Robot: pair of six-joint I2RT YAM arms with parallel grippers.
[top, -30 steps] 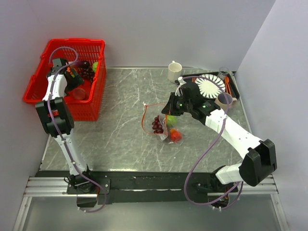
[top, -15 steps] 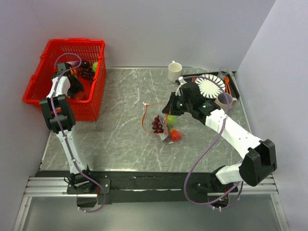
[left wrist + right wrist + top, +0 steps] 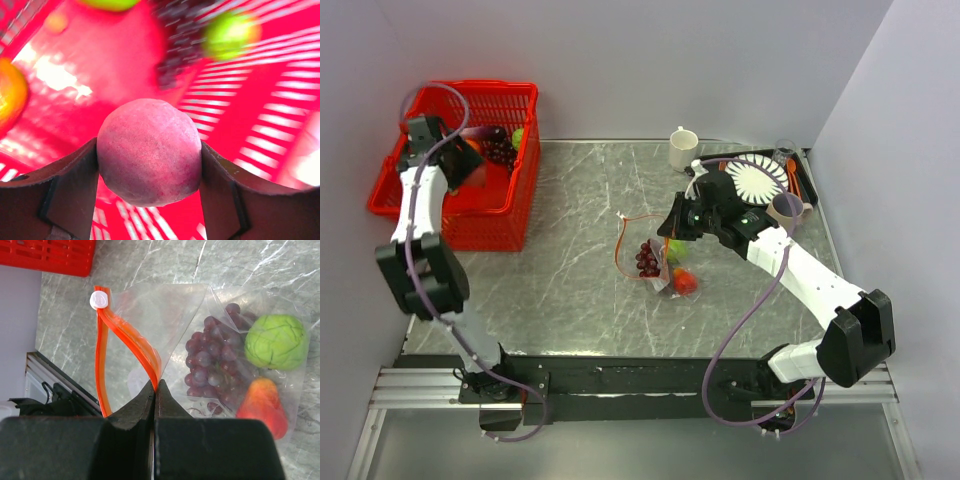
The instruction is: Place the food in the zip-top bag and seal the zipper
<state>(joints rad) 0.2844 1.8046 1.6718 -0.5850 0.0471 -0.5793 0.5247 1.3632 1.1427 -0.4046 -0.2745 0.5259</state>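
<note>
Grey marbled surface [image 3: 570, 300], and it's carrying a fair spread. Far left corner, the red mesh basket [image 3: 510, 228] sits at the edge. Centre, the zip-top bag [image 3: 655, 262] lies with grapes, a cabbage and a pear inside, its zipper [image 3: 101, 360] bowed open. A white mug [image 3: 682, 148] stands at the back edge, and a dark tray [image 3: 804, 182] sits in the far right corner.

The top camera sits high up at the near edge of the table [image 3: 570, 290] and looks down on all of it. The left wrist camera is very near a pink peach [image 3: 149, 150] and looks into the red basket [image 3: 280, 125]. The right wrist camera looks down at the zip-top bag [image 3: 150, 315] from close by. The top view shows the basket and the bag too, only small.
</note>
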